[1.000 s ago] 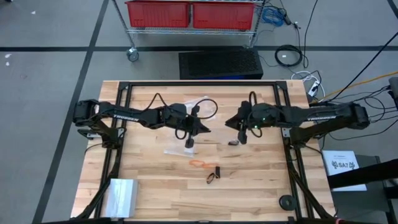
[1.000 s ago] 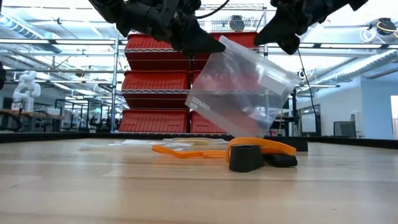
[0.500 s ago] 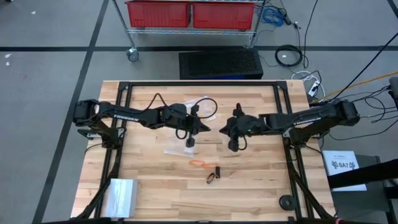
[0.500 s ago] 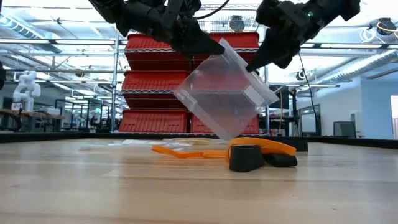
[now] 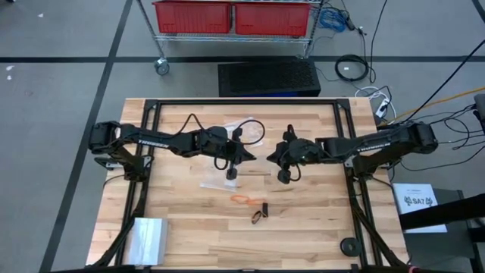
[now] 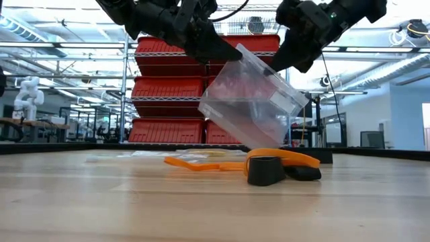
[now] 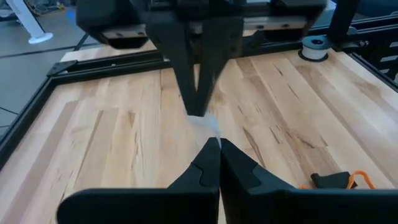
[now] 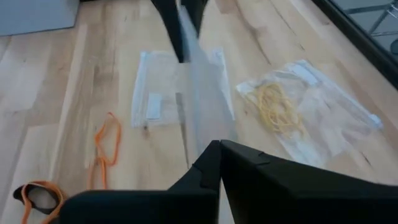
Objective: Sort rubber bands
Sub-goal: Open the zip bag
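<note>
A clear plastic bag (image 6: 252,101) hangs in the air over the table's middle, between my two grippers. My left gripper (image 5: 255,158) is shut on its upper edge, and my right gripper (image 5: 270,158) is shut on the same edge farther right. Below and nearer lie the rubber bands: orange loops (image 5: 242,199) flat on the wood, with black ones (image 5: 260,212) beside them. In the low view the black bands (image 6: 265,169) sit in front of the orange ones (image 6: 201,163). Yellowish bands lie inside a second clear bag (image 8: 292,112) on the table. My left gripper pinches the bag's top edge (image 7: 206,126) between its two fingers, coming from the table's left and slanting down. The bag hangs below, tilted and clear of the table. My right gripper pinches the same top edge (image 6: 272,67) about midway along, coming from the table's right and slanting down. In its wrist view the bag (image 8: 199,93) runs edge-on away from the fingers.
An empty clear bag (image 8: 177,87) lies flat on the wood under the held one. A pale grey-white box sits at the near left corner. A black frame (image 5: 151,114) runs around the table's edges, and cables (image 5: 250,129) loop near the far middle.
My right gripper has gone down and toward the table's left, up to my left gripper, and has taken hold of the bag's top edge. The bag, hanging only from my left gripper before, has swung and now hangs tilted between both.
</note>
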Robot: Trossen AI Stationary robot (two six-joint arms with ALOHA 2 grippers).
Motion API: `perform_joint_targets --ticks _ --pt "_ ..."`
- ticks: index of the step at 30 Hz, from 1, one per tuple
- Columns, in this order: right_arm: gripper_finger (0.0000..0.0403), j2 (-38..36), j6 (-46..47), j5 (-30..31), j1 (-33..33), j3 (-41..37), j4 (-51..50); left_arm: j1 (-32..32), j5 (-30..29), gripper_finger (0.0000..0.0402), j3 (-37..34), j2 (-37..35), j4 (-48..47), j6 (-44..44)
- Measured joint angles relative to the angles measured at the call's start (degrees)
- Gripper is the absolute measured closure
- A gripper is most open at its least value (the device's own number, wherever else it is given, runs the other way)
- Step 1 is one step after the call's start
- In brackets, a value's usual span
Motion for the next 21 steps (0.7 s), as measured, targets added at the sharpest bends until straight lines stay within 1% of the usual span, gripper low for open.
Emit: perform_joint_targets --ticks 7,9,12,15,18,21 --pt "0.0403 2.8 0.1 -3.0 0.0 0.0 5.4 0.0 -1.8 0.0401 0.0 0.0 0.1 0.0" --pt "0.0403 2.8 0.1 -2.5 0.1 0.0 5.4 0.0 -2.0 0.0401 0.0 0.0 0.2 0.0" --pt "0.0403 3.7 1.5 1.7 0.1 0.0 5.8 0.0 -2.5 0.0401 0.0 0.0 0.2 0.0" --pt "0.0403 6.7 1.3 1.4 0.1 0.0 9.0 0.0 -3.7 0.0401 0.0 0.0 0.2 0.0" --pt "0.0403 8.0 1.4 0.5 0.8 0.0 9.2 0.0 -4.2 0.0401 0.0 0.0 0.0 -0.5" --pt "0.0403 8.8 2.4 2.8 1.4 -0.6 12.9 0.0 -4.2 0.0401 0.0 0.0 0.0 -1.4"
